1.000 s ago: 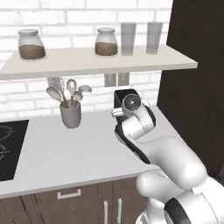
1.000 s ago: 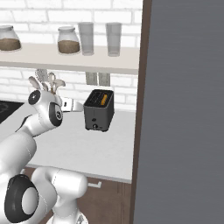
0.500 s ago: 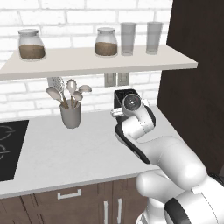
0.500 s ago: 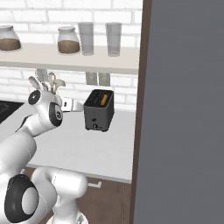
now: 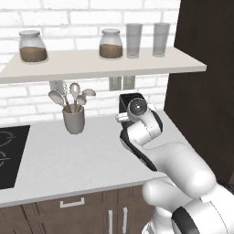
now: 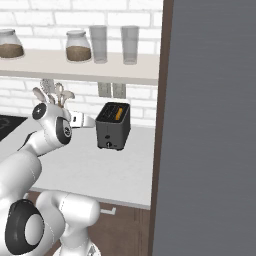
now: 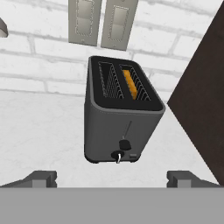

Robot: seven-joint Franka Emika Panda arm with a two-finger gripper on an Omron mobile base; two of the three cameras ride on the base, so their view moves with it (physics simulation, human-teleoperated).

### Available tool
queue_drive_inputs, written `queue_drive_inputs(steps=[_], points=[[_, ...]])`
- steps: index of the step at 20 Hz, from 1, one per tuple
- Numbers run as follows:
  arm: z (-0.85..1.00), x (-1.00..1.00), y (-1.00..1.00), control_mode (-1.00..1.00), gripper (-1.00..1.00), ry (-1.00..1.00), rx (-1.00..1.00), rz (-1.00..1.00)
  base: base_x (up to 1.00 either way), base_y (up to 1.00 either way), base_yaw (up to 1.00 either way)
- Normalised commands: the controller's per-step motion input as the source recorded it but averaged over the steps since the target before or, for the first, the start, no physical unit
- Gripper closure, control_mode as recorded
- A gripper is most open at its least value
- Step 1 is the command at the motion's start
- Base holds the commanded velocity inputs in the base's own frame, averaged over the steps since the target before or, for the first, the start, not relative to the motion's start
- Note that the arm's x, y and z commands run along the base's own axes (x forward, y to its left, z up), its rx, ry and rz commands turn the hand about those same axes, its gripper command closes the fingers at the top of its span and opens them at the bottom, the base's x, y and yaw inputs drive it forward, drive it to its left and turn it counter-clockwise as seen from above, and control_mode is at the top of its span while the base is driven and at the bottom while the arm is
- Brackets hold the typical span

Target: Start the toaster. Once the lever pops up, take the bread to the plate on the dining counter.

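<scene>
The toaster (image 7: 120,118) is a dark grey box on the white worktop, against the brick wall. Its front face has a small dark lever (image 7: 125,145) low in its slot, with a dark knob (image 7: 117,156) just below. The bread (image 7: 131,83) shows as an orange slice down in the right-hand slot. My gripper (image 7: 113,178) is open and empty, a short way in front of the toaster and pointing at that face. From the right base, the toaster (image 6: 114,125) and bread (image 6: 118,114) stand just right of my gripper (image 6: 91,120). My wrist hides most of the toaster (image 5: 129,97) from the left base. The plate and dining counter are out of view.
A grey utensil cup (image 5: 73,121) with spoons stands left of the toaster. A black hob (image 5: 9,155) lies at the far left. Overhead, a shelf (image 5: 105,64) carries jars and glasses. A tall dark cabinet (image 5: 201,91) closes the right side. Wall outlets (image 7: 103,24) sit behind the toaster.
</scene>
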Motion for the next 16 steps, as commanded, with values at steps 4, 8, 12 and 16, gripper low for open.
queue_drive_inputs(steps=[4,8,12,16], points=[[0.0,0.0,0.0,-1.0,-1.0,0.0,0.0,0.0,0.0,0.0,0.0],[0.0,0.0,0.0,-1.0,-1.0,0.0,0.0,0.0,0.0,0.0,0.0],[0.0,0.0,0.0,-1.0,-1.0,0.0,0.0,0.0,0.0,0.0,0.0],[0.0,0.0,0.0,-1.0,-1.0,0.0,0.0,0.0,0.0,0.0,0.0]])
